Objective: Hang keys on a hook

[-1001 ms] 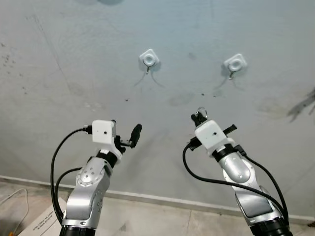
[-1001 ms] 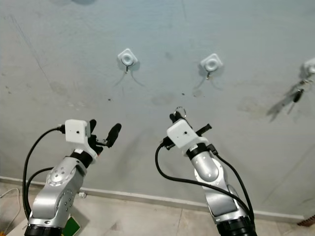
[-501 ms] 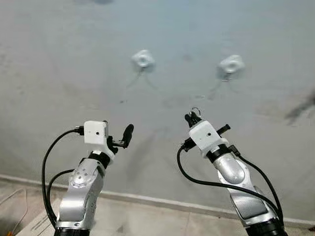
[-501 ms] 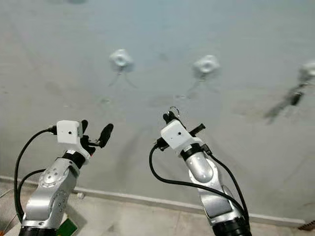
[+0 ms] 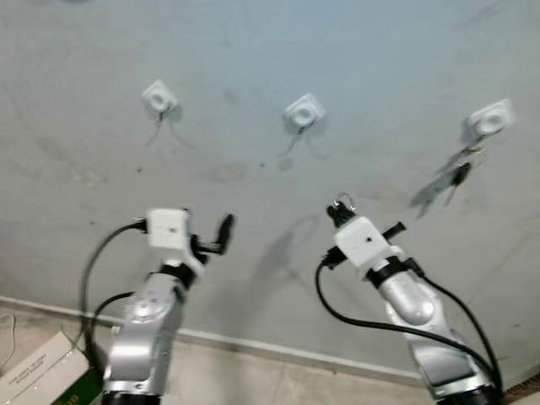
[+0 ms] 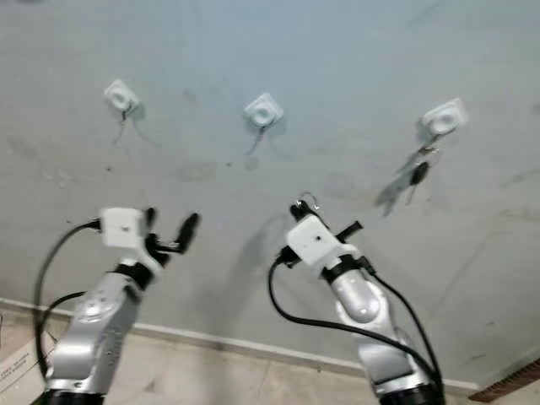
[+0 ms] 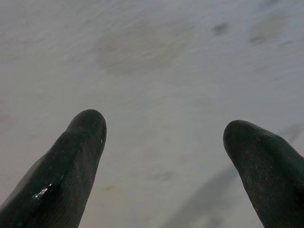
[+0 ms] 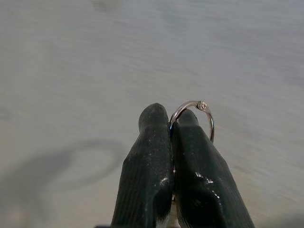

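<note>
Since a second ago my head camera has swung right: the wall hooks sit further left in view, and a third hook with a bunch already hanging now shows in full. Both eye views are slightly blurred; my left arm most of all.

Hidden: of the keys I carry, all I can make out is the key ring (image 8: 192, 118), a silver loop poking up past my fingertips. Whatever hangs below it is covered by the fingers.

Left to right on the grey wall (image 5: 253, 51): left hook (image 5: 159, 98), empty; middle hook (image 5: 304, 111), empty; right hook (image 5: 489, 121), with hanging keys (image 5: 460, 175) dark beneath it.

My left gripper (image 7: 164, 137) is raised toward the wall, fingers spread wide, holding nothing. My right gripper (image 8: 170, 118) is pinched tight on the key ring, raised below and between the middle and right hooks, apart from both.
</note>
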`<state>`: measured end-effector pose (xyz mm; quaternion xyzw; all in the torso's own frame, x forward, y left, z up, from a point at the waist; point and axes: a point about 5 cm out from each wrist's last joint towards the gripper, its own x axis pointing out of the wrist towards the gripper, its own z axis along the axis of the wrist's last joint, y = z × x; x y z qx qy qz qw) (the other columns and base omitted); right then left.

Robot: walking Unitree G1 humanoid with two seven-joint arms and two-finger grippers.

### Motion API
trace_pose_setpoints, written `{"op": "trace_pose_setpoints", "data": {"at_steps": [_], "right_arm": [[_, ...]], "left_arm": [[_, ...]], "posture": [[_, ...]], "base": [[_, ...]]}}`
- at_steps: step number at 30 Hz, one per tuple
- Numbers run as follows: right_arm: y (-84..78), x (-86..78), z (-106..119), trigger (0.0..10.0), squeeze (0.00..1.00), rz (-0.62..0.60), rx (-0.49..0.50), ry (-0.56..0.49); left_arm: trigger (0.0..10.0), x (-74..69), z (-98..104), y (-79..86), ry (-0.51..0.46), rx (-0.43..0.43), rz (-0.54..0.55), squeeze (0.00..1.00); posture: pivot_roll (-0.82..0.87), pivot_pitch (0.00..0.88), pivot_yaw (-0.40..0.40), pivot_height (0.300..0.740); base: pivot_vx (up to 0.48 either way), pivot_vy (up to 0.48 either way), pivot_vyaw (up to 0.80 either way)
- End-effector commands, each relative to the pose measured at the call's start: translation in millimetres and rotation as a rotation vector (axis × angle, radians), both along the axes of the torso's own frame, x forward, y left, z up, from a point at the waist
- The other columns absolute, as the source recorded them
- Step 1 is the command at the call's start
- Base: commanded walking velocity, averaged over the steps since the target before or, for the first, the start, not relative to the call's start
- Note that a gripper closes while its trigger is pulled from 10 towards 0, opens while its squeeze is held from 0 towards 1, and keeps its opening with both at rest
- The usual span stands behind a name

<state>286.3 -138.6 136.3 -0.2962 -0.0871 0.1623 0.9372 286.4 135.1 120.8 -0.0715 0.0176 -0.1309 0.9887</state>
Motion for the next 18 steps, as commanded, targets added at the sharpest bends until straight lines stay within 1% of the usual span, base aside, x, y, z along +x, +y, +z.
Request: {"op": "trace_pose_setpoints", "data": {"at_steps": [1, 3, 6, 10, 11, 13, 16, 17, 18], "right_arm": [[9.8, -1.2, 8.4, 10.0, 0.00, 0.038, 0.018, -0.039], [12.1, -0.9, 13.2, 10.0, 0.00, 0.050, 0.012, -0.058], [12.1, -0.3, 12.9, 10.0, 0.00, 0.050, 0.014, -0.054], [13.4, 0.4, 12.5, 10.0, 0.00, 0.057, 0.016, -0.051], [15.7, 0.9, 13.4, 10.0, 0.00, 0.062, 0.023, -0.052], [19.0, 1.7, 14.2, 10.0, 0.00, 0.067, 0.033, -0.052], [27.8, 4.9, 17.9, 10.0, 0.00, 0.085, 0.061, -0.059], [37.9, 10.6, 21.2, 10.0, 0.00, 0.104, 0.076, -0.065], [42.9, 14.3, 23.5, 10.0, 0.00, 0.110, 0.088, -0.071]], "left_arm": [[10.0, -0.8, -0.9, 12.7, 0.005, 0.023, 0.040, 0.00], [10.0, -0.9, -1.6, 16.9, 0.001, 0.043, 0.063, 0.00], [10.0, -1.2, -2.9, 16.4, 0.011, 0.036, 0.053, 0.00], [10.0, -2.3, -0.9, 10.4, 0.000, 0.045, -0.006, 0.00], [10.0, -4.1, 1.3, 6.7, -0.012, 0.054, -0.042, 0.00], [10.0, -5.6, 3.1, 5.2, -0.022, 0.061, -0.058, 0.00], [10.0, -8.6, 5.8, 3.2, -0.031, 0.069, -0.081, 0.00], [10.0, -10.7, 7.7, 2.4, -0.037, 0.084, -0.095, 0.00], [10.0, -11.4, 8.2, 2.3, -0.038, 0.089, -0.098, 0.00]], "posture": [[-0.02, 0.000, 0.054, 0.740], [-0.02, 0.000, 0.057, 0.740], [-0.02, 0.000, 0.056, 0.740], [-0.02, 0.000, 0.056, 0.740], [0.00, 0.000, 0.057, 0.740], [0.00, 0.000, 0.058, 0.740], [0.03, 0.000, 0.063, 0.740], [0.03, 0.000, 0.063, 0.740], [0.04, 0.000, 0.064, 0.740]], "base": [[0.000, 0.000, 0.00], [0.000, 0.000, 0.00], [0.000, 0.000, 0.00], [0.000, 0.000, 0.00], [0.000, 0.000, 0.00], [0.000, 0.000, 0.00], [0.000, 0.000, 0.00], [0.000, 0.000, 0.00], [0.000, 0.000, 0.00]]}}
